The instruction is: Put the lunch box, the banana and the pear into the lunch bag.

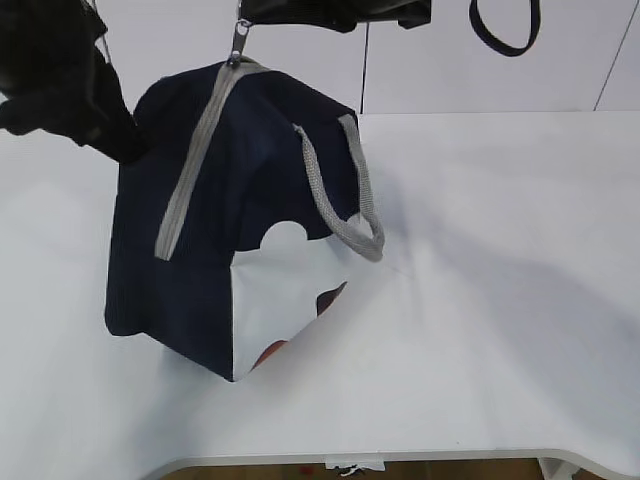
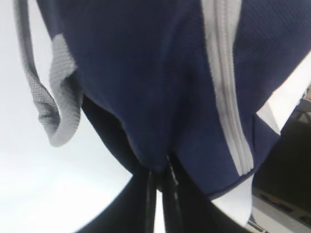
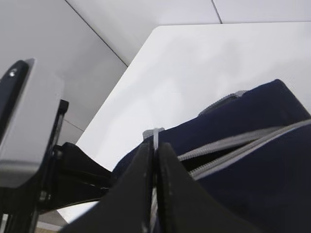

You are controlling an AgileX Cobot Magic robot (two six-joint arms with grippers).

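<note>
The lunch bag (image 1: 230, 200) hangs tilted above the table (image 1: 500, 300), one lower corner near the surface. The left gripper (image 2: 160, 182) has its fingers pressed together on a fold of navy cloth just ahead of them, and the right gripper (image 3: 155, 160) pinches the zipper pull (image 1: 240, 42) between closed fingers. The soft fabric sags and probably slips, so the webbing handle (image 1: 345, 190) or seams look like firmer holds.

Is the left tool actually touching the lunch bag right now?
Touching. In the left wrist view the left tool is closed, pinching a fold of the lunch bag's navy fabric between its fingers, with no gap visible.
</note>
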